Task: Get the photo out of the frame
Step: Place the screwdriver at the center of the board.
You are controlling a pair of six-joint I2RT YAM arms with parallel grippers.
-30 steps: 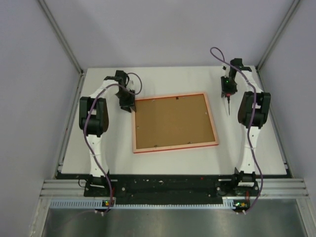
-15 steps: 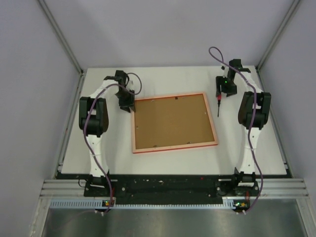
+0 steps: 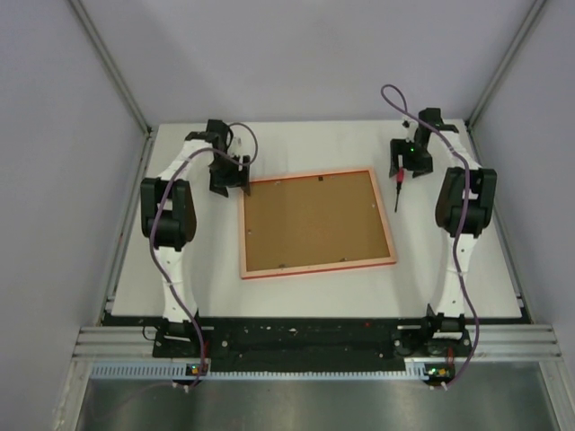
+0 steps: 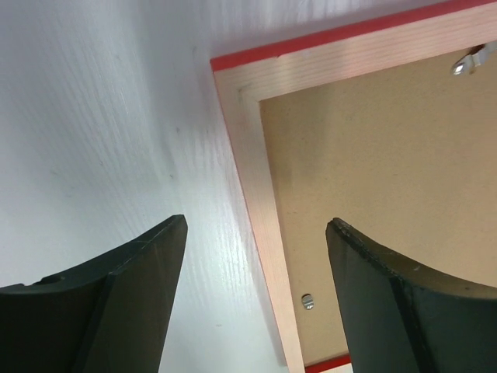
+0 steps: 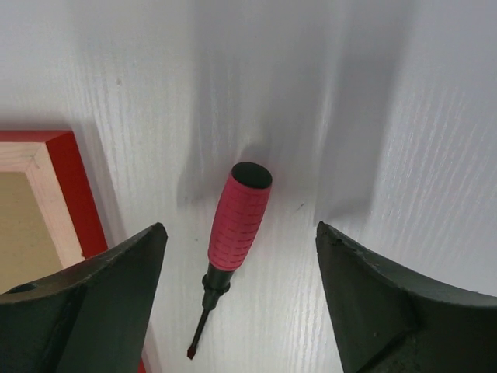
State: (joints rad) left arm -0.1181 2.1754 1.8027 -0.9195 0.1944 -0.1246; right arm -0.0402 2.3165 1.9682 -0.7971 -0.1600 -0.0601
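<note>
The white tabletop (image 3: 135, 260) carries a red frame (image 4: 250, 155) lying back-up in the middle, slightly skewed, with its pale rim showing. A brown backing board (image 3: 314, 223) fills the whole opening, so the photo is nowhere to be seen from here.

The left claw (image 4: 256, 224) is spread wide at the frame's left side, toward its far-left corner. One finger is over bare tabletop and the other over the board, with the rim between them. I can't tell whether either finger touches.

The right claw (image 5: 239, 228) is also spread wide, above a red-handled screwdriver (image 5: 242, 202). The screwdriver lies on the tabletop just right of the frame's far-right corner, with its tip pointing toward the near side.

A small metal tab (image 4: 466, 62) is cut off at the picture's edge, and another fastener (image 4: 308, 301) is too small to make out.
</note>
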